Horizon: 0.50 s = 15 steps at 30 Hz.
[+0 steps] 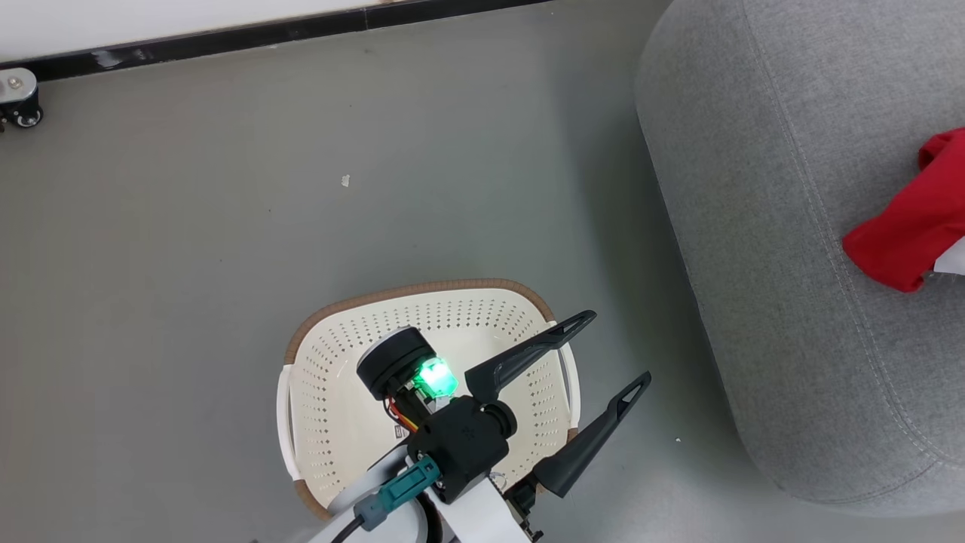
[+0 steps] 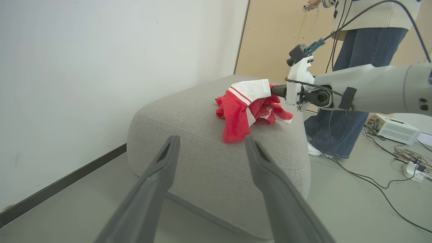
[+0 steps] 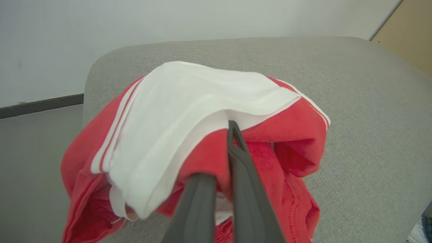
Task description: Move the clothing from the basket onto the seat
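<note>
Clothing (image 2: 248,113) lies bunched on top of the seat (image 2: 189,148). The right claw (image 3: 231,135) is pinched shut on a fold of it. The left claw (image 1: 617,347) is spread wide and empty above the basket (image 1: 324,377). The basket's visible floor is bare; part is hidden behind the arm. Judgement: transfer nearly done, release and withdrawal remain.

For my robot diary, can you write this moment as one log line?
right gripper: shut on clothing | clothing: resting on seat | left gripper: open near basket | basket: no clothing visible
</note>
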### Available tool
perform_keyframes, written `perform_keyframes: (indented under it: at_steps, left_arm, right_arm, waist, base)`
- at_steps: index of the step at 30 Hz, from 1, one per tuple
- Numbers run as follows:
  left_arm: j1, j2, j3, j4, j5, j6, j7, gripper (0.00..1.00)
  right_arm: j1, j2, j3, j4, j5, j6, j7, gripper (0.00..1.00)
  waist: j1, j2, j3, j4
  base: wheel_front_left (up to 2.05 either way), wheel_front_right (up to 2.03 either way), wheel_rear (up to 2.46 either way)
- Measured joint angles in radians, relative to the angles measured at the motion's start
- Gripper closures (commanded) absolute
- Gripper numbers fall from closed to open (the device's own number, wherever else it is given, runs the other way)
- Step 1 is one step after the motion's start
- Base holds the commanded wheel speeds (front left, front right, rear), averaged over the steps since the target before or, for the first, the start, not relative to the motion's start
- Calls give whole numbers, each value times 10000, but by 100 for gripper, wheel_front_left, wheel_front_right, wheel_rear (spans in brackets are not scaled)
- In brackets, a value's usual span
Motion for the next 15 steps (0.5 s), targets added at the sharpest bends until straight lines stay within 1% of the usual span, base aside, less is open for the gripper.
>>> perform_keyframes:
  at_steps: [2,3,4,5,6,7,11,15]
  left_arm:
    - [-1,4,-8,71,-2,-2,-86,0]
    - [-3,2,-8,98,-2,-2,-88,0]
    - [-7,2,-8,123,-2,-4,-98,0]
    - [-13,4,-8,150,-4,-4,-134,0]
    - [-24,4,-6,174,-4,-4,-173,0]
    - [-34,4,-4,209,-6,-6,-176,0]
    - [-35,8,58,374,-19,-6,-265,0]
    - [-36,13,123,483,-40,-8,-384,0]
  right_arm:
    - [-8,58,-52,-69,0,0,0,100]
    - [-8,92,-58,-105,0,0,0,92]
    - [-8,123,-65,-142,0,0,0,74]
    - [-8,150,-86,-192,0,0,0,58]
    - [-7,161,-109,-255,0,0,0,30]
    - [-6,165,-140,-318,0,0,0,0]
    - [73,267,-150,-523,2,0,0,0]
    - [613,391,-194,-663,15,0,0,0]
  waist:
    - [1,0,-1,-27]
    - [0,0,-4,-41]
    - [0,0,-10,-53]
    - [0,0,-17,-65]
    - [0,0,-27,-77]
    - [0,0,-40,-91]
    - [0,0,-112,-162]
    - [0,0,-206,-270]
  base:
    - [0,0,0]
    - [0,0,0]
    - [0,0,0]
    - [0,0,0]
    - [0,0,0]
    - [0,0,0]
    - [0,0,0]
    - [0,0,0]
